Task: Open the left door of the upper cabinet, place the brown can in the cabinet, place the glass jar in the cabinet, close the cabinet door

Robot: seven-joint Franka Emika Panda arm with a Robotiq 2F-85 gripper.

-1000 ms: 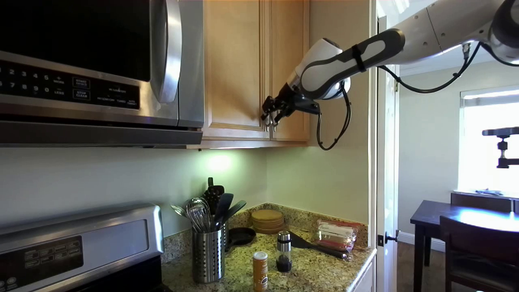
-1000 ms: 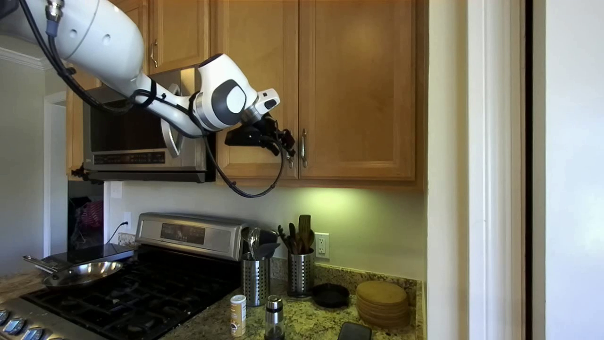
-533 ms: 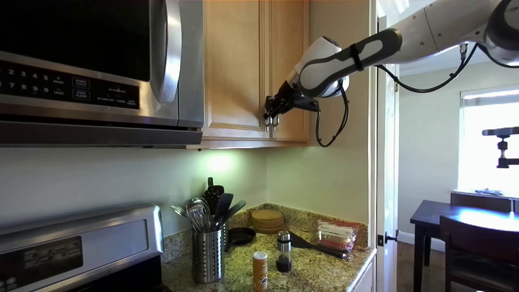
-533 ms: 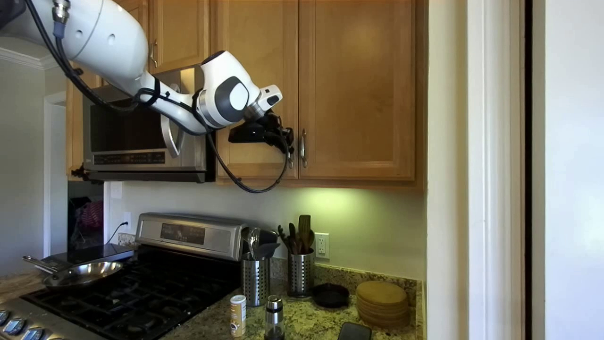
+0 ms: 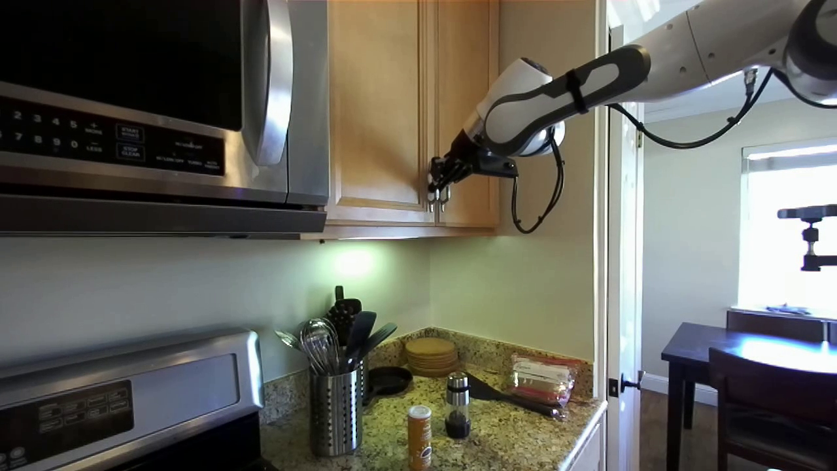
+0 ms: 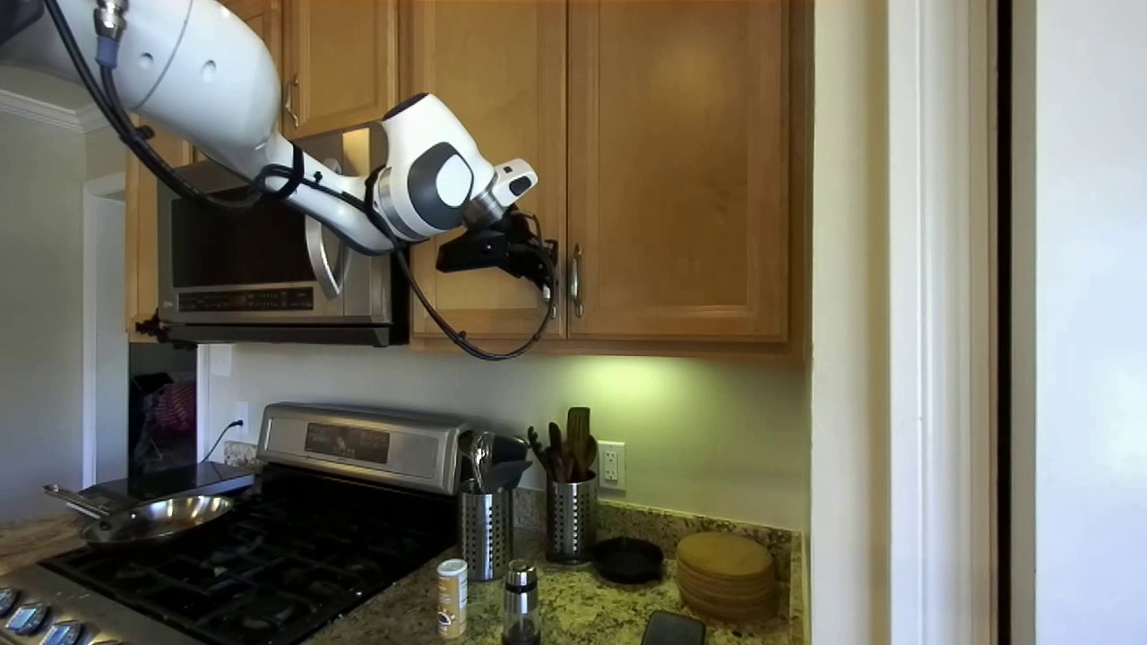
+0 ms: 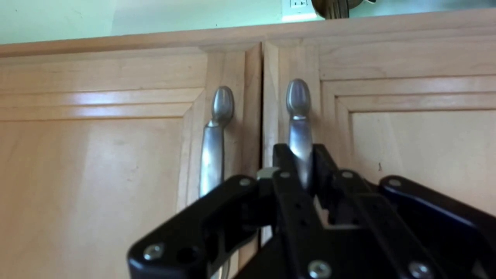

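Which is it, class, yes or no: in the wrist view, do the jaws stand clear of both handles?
No, the jaws are closed around the silver handle of the left door.

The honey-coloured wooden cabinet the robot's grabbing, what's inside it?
The inside can't be seen: the tall wooden left door and matching right door are shut, covering it. Their fronts show, with the black jointed gripper closed on the left door's silver bar handle.

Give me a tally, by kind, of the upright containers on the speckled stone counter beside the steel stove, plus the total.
Silver perforated metal utensil holders: 2
White-lidded orange-brown cylindrical can: 1
Slim silver-topped clear glass jar: 1
Total: 4
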